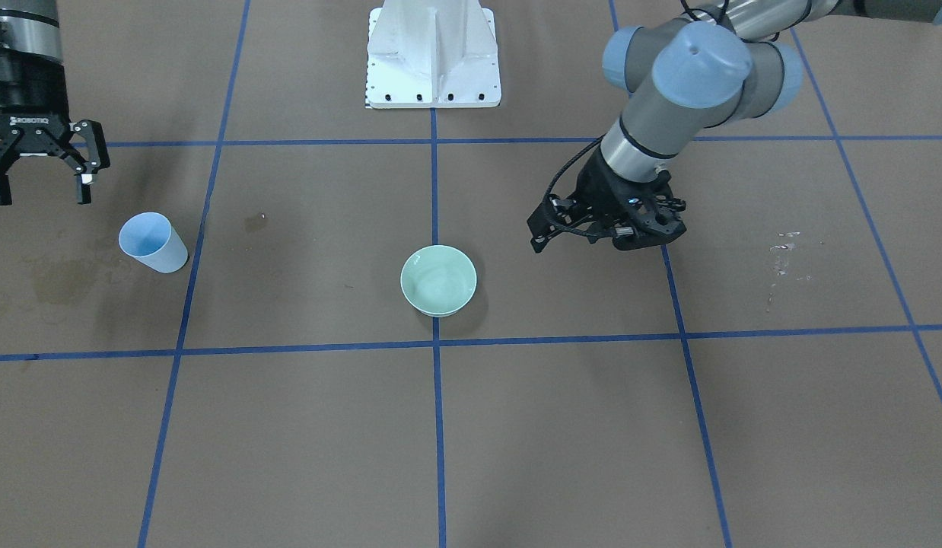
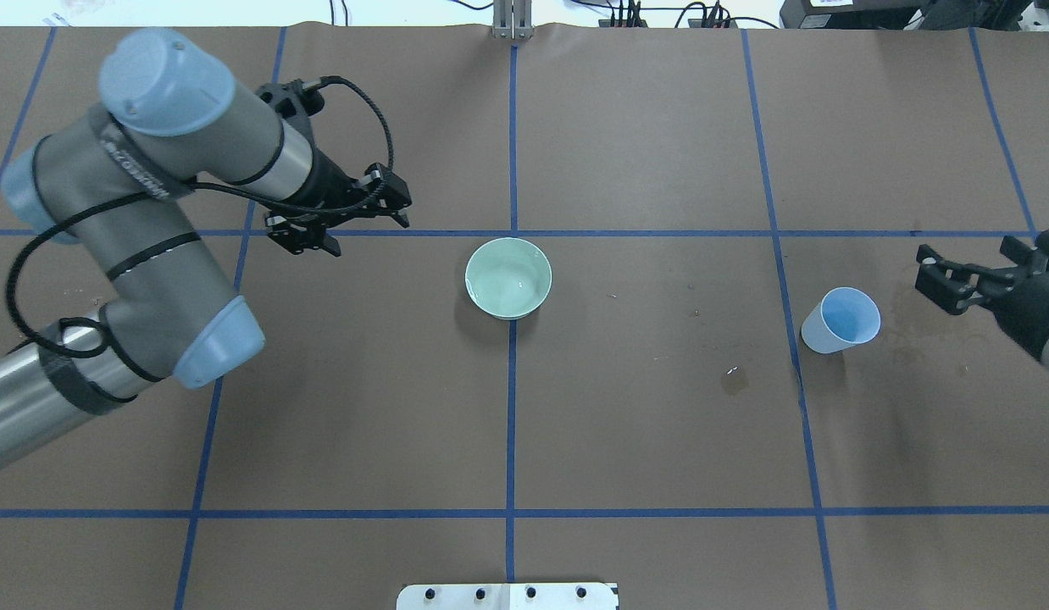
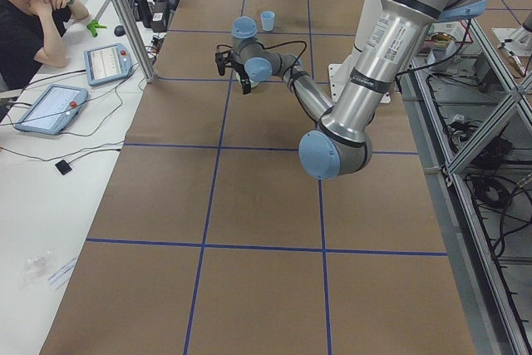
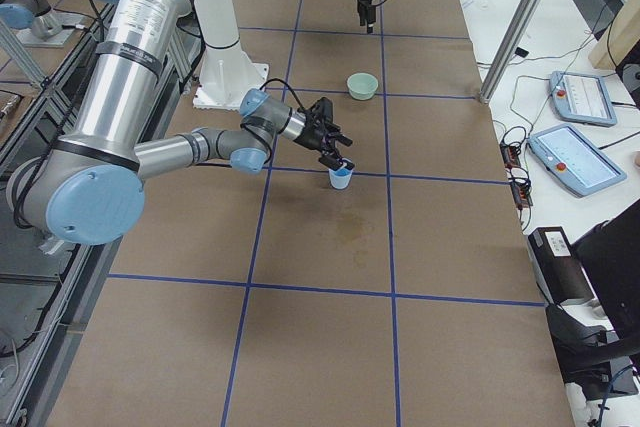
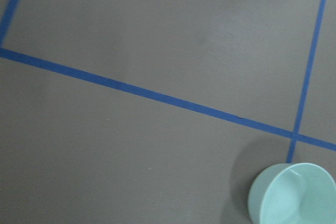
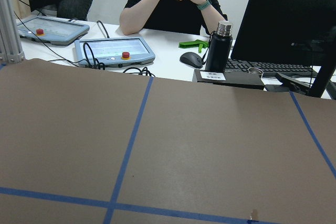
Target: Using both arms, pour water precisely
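A light blue cup (image 2: 840, 320) stands upright on the brown table; it also shows in the front view (image 1: 153, 242). My right gripper (image 2: 969, 267) hangs open and empty just beside it, toward the table's right end, raised off the table (image 1: 41, 179). A pale green bowl (image 2: 507, 278) sits at the table's centre (image 1: 438, 280); faint white glints inside it look like water (image 2: 514, 292). My left gripper (image 2: 359, 227) is open and empty, tilted toward the bowl from its left, a short gap away (image 1: 604, 228). The left wrist view shows the bowl (image 5: 294, 195) at its lower right.
Blue tape lines grid the table. Dark wet stains lie between bowl and cup (image 2: 735, 379) and around the cup (image 1: 60, 281). The white pedestal (image 1: 433, 53) stands at the robot's side. An operator (image 6: 178, 3), tablets and a black bottle (image 6: 218, 48) are past the far edge.
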